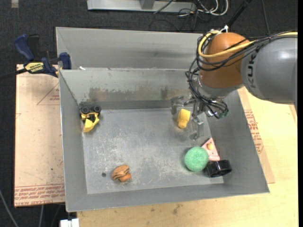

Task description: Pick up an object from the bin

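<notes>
- Fingers: one each side of a small yellow piece, closed on it as far as view shows; the lower-right finger reaches past it.
- Gripper: right of frame centre, over upper-right part of bin floor, near back wall.
- Yellow piece: short, blocky, approx. upright betw. the fingers; can't tell if its bottom touches floor.
- Wrist: orange cover w/ yellow + black cables looped round it, directly above gripper; grey arm enters from right edge.
- Nearest objs, lower right of gripper: green ball; pink triangular piece just beside ball, upper-right of it; black object at ball's lower right, by front-right corner. All three apart from gripper.
- Far objs: yellow-and-black toy in back-left corner of floor; brown-orange lump near front wall, left of centre. Both well apart from gripper.
- Bin: grey metal, scuffed floor, sloped walls.
</notes>
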Controlling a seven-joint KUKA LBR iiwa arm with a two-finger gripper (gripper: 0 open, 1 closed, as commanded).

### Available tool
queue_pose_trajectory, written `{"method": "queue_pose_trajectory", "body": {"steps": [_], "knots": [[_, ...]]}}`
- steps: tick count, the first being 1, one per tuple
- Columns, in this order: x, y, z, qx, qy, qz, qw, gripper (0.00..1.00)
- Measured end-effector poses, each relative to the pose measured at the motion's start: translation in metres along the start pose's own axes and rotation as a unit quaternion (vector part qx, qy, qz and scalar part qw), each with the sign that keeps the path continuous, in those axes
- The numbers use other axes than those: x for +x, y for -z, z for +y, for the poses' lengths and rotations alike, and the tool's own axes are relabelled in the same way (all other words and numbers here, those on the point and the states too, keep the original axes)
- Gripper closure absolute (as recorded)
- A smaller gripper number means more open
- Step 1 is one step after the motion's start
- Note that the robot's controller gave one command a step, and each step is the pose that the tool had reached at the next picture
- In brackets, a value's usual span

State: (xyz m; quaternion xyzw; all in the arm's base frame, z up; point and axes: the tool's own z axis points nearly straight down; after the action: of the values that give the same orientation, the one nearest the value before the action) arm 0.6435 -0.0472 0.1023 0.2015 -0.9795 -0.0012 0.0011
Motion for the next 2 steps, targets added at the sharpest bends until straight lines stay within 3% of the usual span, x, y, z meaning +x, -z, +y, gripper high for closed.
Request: {"method": "queue_pose_trajectory", "body": {"steps": [1,2], "knots": [[0.001,0.010,-0.027,0.002,0.059,-0.0038,0.9982,0.00],[-0.003,-0.028,-0.028,0.003,0.140,-0.0055,0.9901,0.00]]}}
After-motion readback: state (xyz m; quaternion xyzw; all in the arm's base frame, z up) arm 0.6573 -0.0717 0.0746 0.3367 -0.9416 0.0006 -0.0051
